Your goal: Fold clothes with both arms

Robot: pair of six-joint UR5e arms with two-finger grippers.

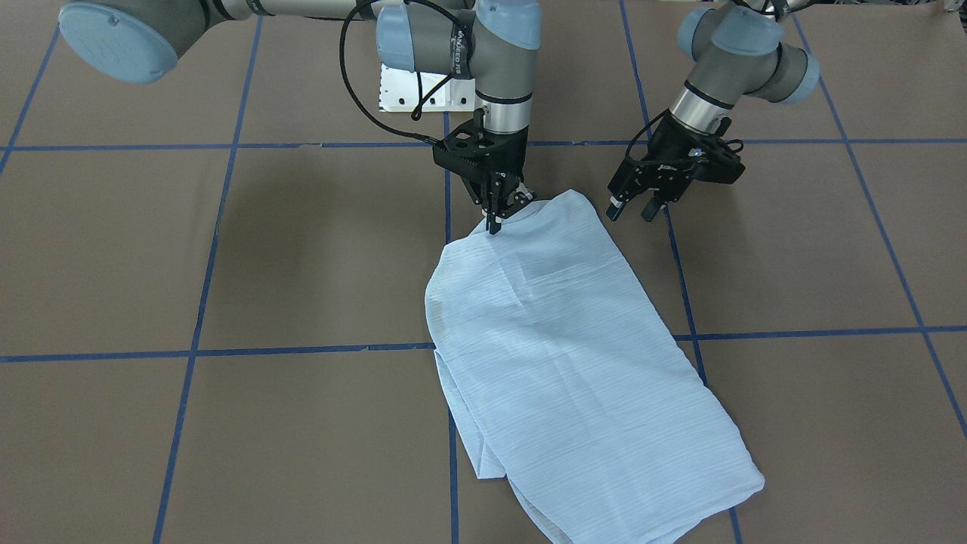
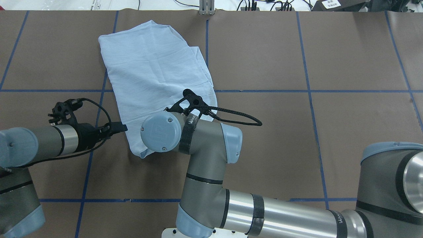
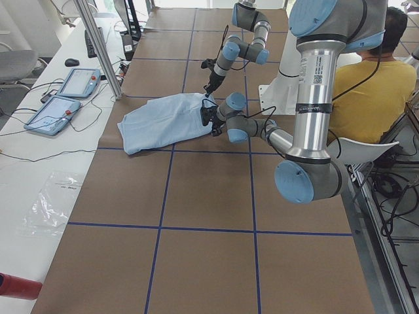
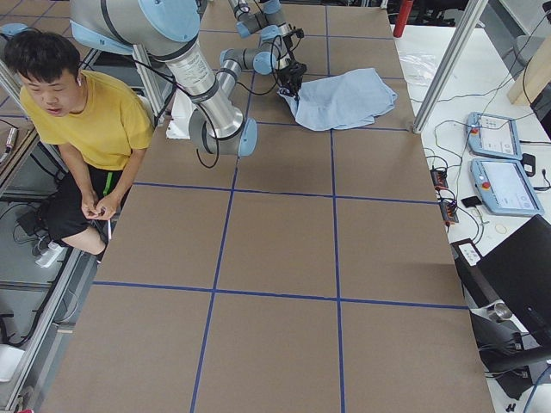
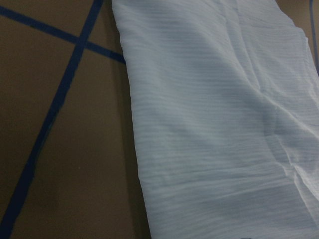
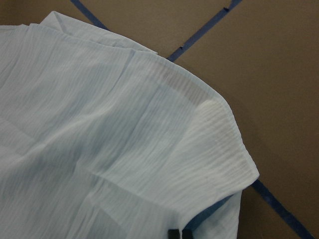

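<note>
The pale-blue striped shirt lies folded into a long slab on the brown table, angled away from the robot; it also shows from overhead and fills both wrist views. My right gripper points straight down at the shirt's corner nearest the robot. In the right wrist view its dark fingertips stand close together, shut on the shirt's edge. My left gripper hovers open just beside the shirt's other near corner, with nothing between its fingers.
Blue tape lines grid the brown table. The white pedestal base sits behind the right gripper. A person in a yellow top sits beside the robot. Control tablets and a metal post stand at the far table edge.
</note>
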